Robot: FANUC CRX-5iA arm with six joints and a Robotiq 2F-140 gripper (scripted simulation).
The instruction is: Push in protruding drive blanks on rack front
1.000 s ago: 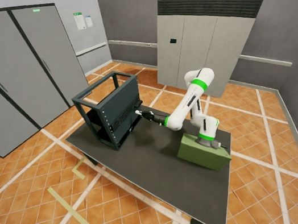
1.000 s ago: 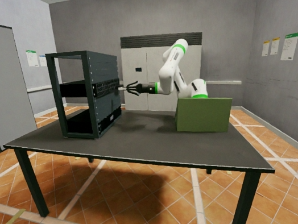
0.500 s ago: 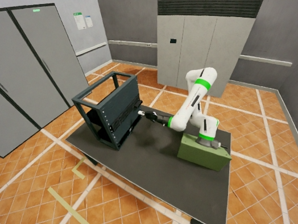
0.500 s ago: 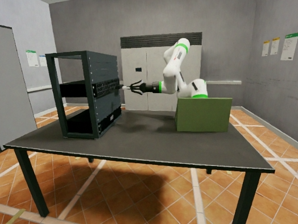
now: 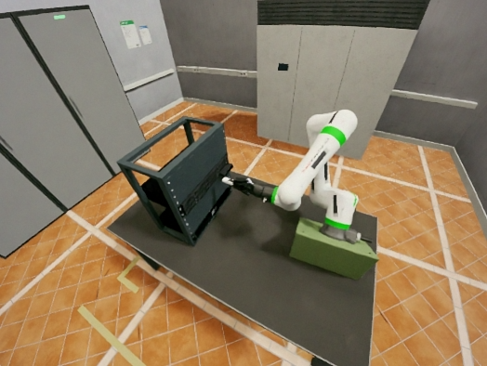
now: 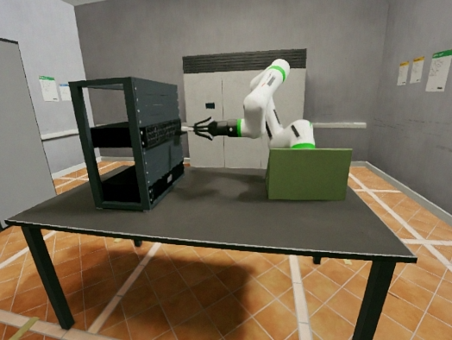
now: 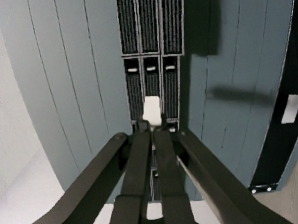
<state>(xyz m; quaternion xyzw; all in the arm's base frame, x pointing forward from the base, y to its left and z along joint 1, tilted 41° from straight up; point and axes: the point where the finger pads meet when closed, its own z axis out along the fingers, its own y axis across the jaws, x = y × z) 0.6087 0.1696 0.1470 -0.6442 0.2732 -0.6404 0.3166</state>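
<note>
Top: rack [image 5: 192,169] [image 6: 157,101] [image 7: 227,75] at 9 o'clock on the tabletop [image 5: 279,288] [image 6: 241,220], dark arm marking too small to read. Exterior: fingers [image 5: 228,180] [image 6: 188,129] spread, pale tips at the drive row's [image 5: 202,188] [image 6: 161,133] [image 7: 151,30] far end, 3 o'clock on the rack; wall posters [image 6: 439,71] at 2 o'clock illegible. Wrist: drive row runs up to 12 o'clock, pale label [image 7: 290,109] at 3 unreadable.

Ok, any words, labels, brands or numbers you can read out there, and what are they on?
None can be read.
Dark marking on the white arm: too small.
Posters on the walls: too blurred.
Green tag on the grey cabinet: no legible text.
</note>
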